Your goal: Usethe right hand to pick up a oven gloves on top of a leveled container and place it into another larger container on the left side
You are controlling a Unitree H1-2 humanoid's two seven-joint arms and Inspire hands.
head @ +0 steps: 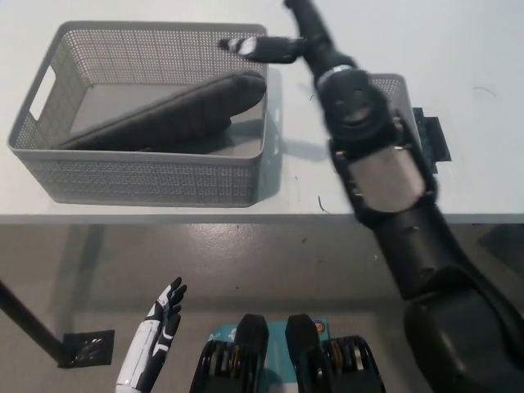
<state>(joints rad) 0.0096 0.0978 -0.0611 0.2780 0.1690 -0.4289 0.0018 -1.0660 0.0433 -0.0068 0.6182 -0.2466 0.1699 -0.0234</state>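
We see right hand (266,45), black, glossy, thumb pointing left above right rim of large basket (49,155), fingers pointing away out of view; holds nothing, touches nothing we can make out. Oven glove (176,119), dark grey, soft, quilted-looking, long mitt shape, lies slantwise inside large basket, rounded end propped near right wall. Basket grey plastic mesh, rectangular, slot handle on left end, sits on white table (475,49). Small basket (401,86), same mesh, mostly hidden behind right arm. Left hand (155,340), white, rests low at lower left, fingers loosely apart, empty.
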